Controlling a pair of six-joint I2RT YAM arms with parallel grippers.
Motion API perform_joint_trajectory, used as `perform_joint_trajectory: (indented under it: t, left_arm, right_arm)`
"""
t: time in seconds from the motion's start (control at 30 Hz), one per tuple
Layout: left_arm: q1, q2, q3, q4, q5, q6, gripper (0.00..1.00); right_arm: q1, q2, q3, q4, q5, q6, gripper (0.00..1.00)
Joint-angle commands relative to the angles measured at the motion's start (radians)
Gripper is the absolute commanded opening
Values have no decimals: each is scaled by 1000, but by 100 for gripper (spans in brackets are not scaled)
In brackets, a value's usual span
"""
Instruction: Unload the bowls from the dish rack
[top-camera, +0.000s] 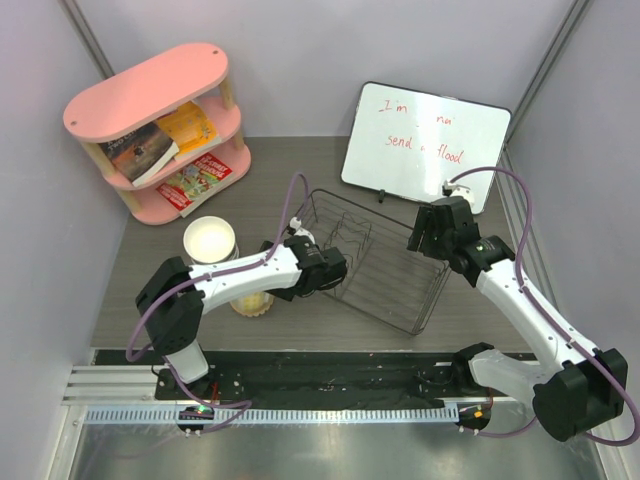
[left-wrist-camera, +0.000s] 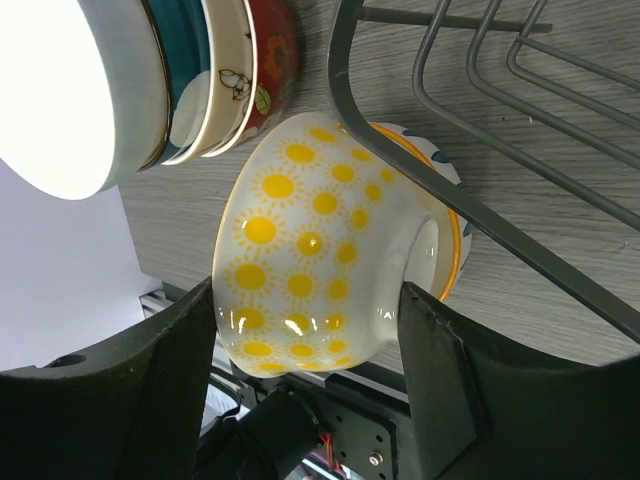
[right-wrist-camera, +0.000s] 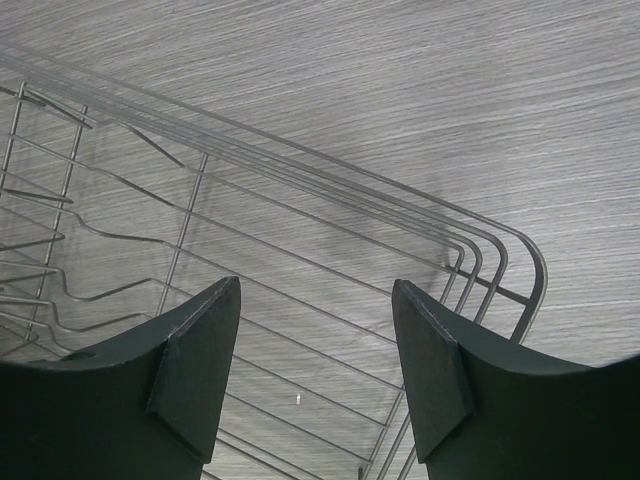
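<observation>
The black wire dish rack (top-camera: 385, 270) sits mid-table, and no bowl shows inside it. My left gripper (left-wrist-camera: 305, 300) is open around the yellow sun-patterned bowl (left-wrist-camera: 300, 250). The bowl stands upright just outside the rack's left rim (left-wrist-camera: 420, 180), one finger at the rim side and one at the foot. In the top view this bowl (top-camera: 252, 303) peeks out from under my left forearm. A stack of bowls (top-camera: 210, 240) with the cream one on top stands beside it; the stack (left-wrist-camera: 200, 70) also holds blue, patterned and red bowls. My right gripper (right-wrist-camera: 315, 370) is open and empty above the rack's far right corner (right-wrist-camera: 500, 260).
A pink shelf (top-camera: 160, 130) with books stands at the back left. A whiteboard (top-camera: 425, 145) leans at the back right, just behind the rack. Grey walls close in both sides. A black rail (top-camera: 330, 375) runs along the near edge.
</observation>
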Motion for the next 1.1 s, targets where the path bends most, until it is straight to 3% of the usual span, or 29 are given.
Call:
perform_joint_trajectory:
  t: [0.0,0.13,1.07]
  left_arm:
    - [-5,-11,27,-303,-25,7,66]
    - [-11,-8,30,-306,-27,6,76]
    - [-85,-32,13,-315,122,-8,77]
  right_arm:
    - [-9,-11,9,35,-7,-11,68]
    - [-12,-8,13,37,-12,-11,68]
    - [-29,-19,-10,41,-22,-16,68]
